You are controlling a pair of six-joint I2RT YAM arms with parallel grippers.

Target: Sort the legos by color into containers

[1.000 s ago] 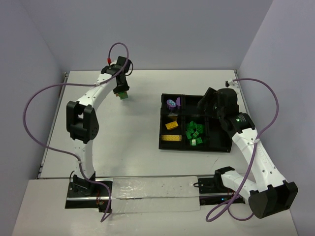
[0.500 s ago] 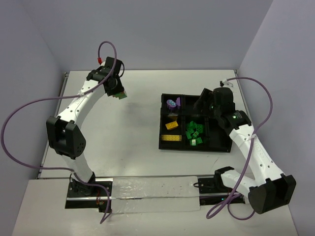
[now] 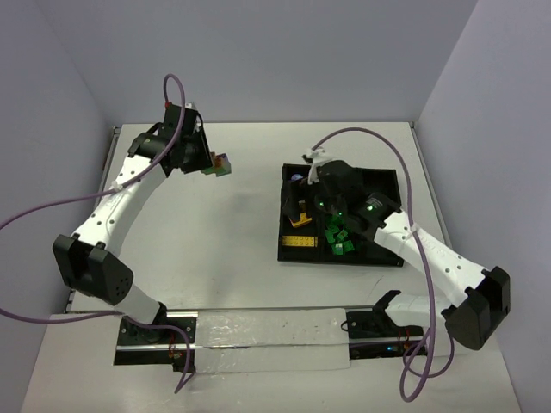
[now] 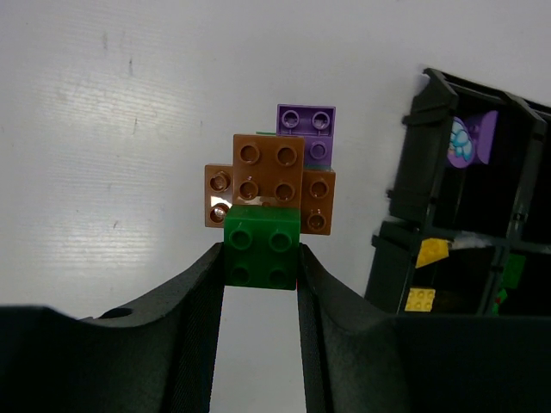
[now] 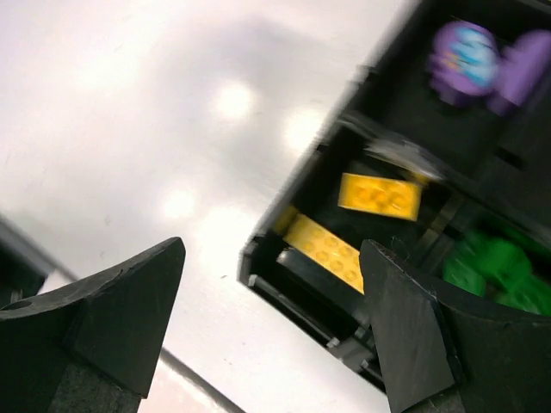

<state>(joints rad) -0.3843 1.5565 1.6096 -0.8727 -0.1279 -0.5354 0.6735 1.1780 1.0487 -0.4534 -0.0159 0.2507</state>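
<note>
My left gripper is shut on a green brick that is the near end of a lego cluster. Two orange bricks and a purple brick are joined beyond it. The cluster is over the white table, left of the black tray. My right gripper hangs open over the tray's left containers with nothing between its fingers. Below it lie two yellow bricks, and purple pieces sit in the far container. Green bricks fill the middle near container.
The tray's corner shows at the right of the left wrist view, a little beyond the cluster. White table spreads between the two arms. Purple cables loop off both arms, and the table's back edge meets the walls.
The right arm has swung left across the tray, from its back right part to above the left containers. The left arm's elbow has dropped out to the left and its wrist has turned, the cluster staying gripped.
</note>
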